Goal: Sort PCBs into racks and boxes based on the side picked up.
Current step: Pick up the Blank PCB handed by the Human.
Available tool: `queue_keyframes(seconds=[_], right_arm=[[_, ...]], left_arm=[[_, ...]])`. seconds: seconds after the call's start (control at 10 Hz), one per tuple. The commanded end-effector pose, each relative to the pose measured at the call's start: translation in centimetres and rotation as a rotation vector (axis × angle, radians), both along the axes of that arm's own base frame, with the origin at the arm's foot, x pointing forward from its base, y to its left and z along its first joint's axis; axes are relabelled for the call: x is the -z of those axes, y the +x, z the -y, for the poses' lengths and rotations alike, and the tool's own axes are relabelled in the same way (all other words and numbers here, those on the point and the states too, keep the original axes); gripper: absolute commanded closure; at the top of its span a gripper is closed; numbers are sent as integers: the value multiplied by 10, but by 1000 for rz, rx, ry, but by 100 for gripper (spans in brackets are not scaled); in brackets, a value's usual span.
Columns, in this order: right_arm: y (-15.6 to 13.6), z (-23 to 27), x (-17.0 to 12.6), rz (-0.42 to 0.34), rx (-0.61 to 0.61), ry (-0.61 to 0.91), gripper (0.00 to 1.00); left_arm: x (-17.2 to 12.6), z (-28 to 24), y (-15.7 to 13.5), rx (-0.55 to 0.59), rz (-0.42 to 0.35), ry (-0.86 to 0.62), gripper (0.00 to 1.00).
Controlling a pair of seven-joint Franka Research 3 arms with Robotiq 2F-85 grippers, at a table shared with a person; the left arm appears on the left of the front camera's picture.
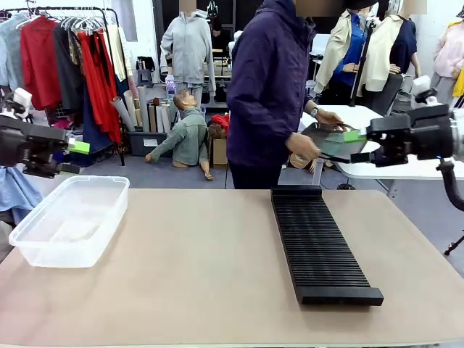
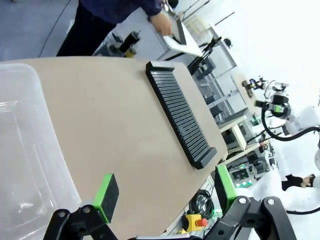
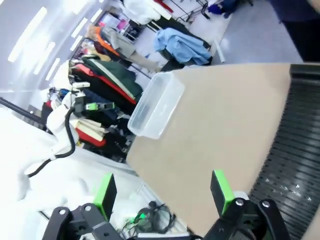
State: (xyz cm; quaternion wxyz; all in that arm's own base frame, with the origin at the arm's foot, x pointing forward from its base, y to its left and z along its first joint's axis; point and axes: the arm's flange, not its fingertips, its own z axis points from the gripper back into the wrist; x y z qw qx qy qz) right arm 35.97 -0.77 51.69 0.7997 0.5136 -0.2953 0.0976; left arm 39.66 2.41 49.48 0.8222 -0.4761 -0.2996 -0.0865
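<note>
- The clear tub was cut off by the left and bottom edges of the left wrist view.
- The black rack ran out past the right edge of the right wrist view.
- In the front view, the dark flat thing in the person's hand sat partly behind the right gripper. What lay on it was too small to tell.
</note>
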Motion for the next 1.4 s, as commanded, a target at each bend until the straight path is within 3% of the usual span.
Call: queue_keyframes(seconds=[0.0, 0.3, 1.3], right_arm=[[-5, 16, 8, -51, -27, 54, 0], [-21, 38, 15, -76, -77, 113, 0], [-25, 45, 16, -105, -75, 119, 0]], left_arm=[[2, -7, -15, 6, 64, -36, 0], [1, -36, -36, -11, 128, -118, 0], [0, -46, -39, -12, 83, -117, 0]])
